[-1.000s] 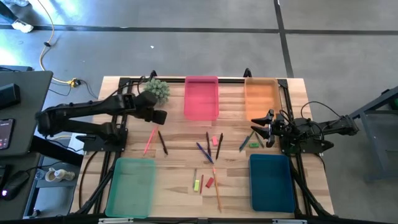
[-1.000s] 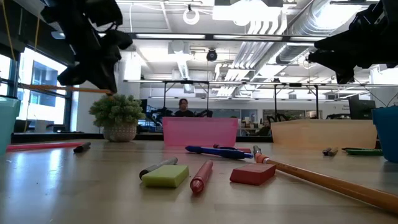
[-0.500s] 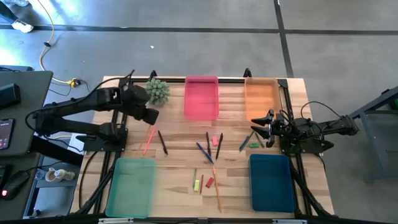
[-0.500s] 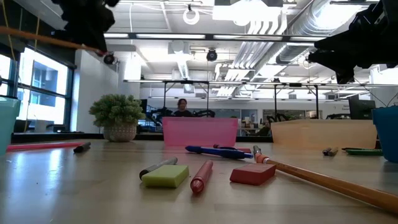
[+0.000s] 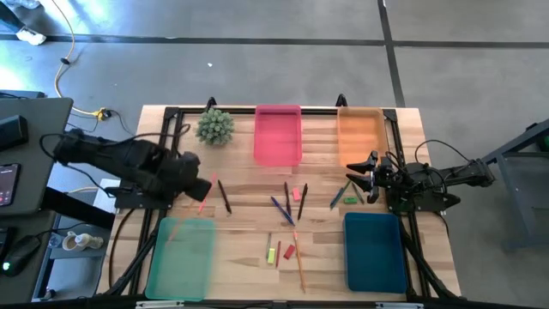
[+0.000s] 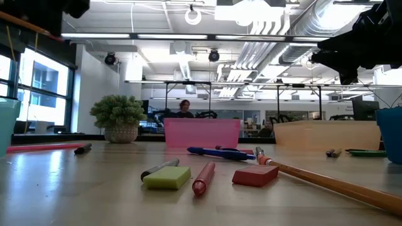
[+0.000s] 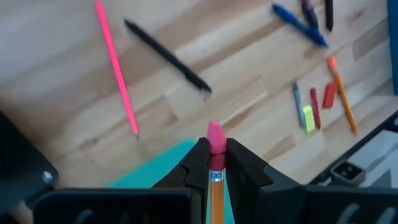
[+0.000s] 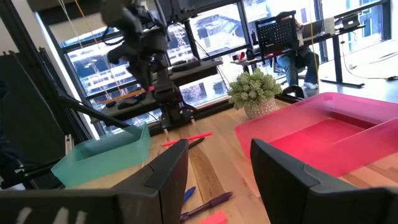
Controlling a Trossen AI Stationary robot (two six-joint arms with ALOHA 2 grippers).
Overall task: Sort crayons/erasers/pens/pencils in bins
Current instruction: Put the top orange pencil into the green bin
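I have the left claw point(image 7: 216, 163) clamped on an orange pencil point(image 7: 216, 186), its pink eraser tip poking out past the fingers; it hangs over the left side of the worktop point(image 5: 244, 206), just above the near corner of the green bin point(image 5: 182, 257). The right claw point(image 8: 214, 168) waits with its fingers apart at the right edge, between the orange bin point(image 5: 360, 136) and the blue bin point(image 5: 375, 251). I judge the job barely started: all four bins look bare from above, the pink bin point(image 5: 278, 135) included, and this pencil would be the first thing sorted. Nearly everything is left on the worktop. A pink pencil point(image 7: 115, 62) and a black pen point(image 7: 168, 56) lie near each other on the left. In the middle sit the blue and purple pens point(image 5: 281, 209) and a red eraser point(image 5: 297, 194). Nearer the front are a yellow-green eraser point(image 6: 167, 177), another red eraser point(image 6: 255, 176), a red crayon point(image 6: 202, 177) and a long orange pencil point(image 6: 326, 182). A green eraser point(image 5: 351, 200) and a couple more pens or pencils lie by the right claw. The held pencil looks thin and rigid, and the claw grips it near one end.
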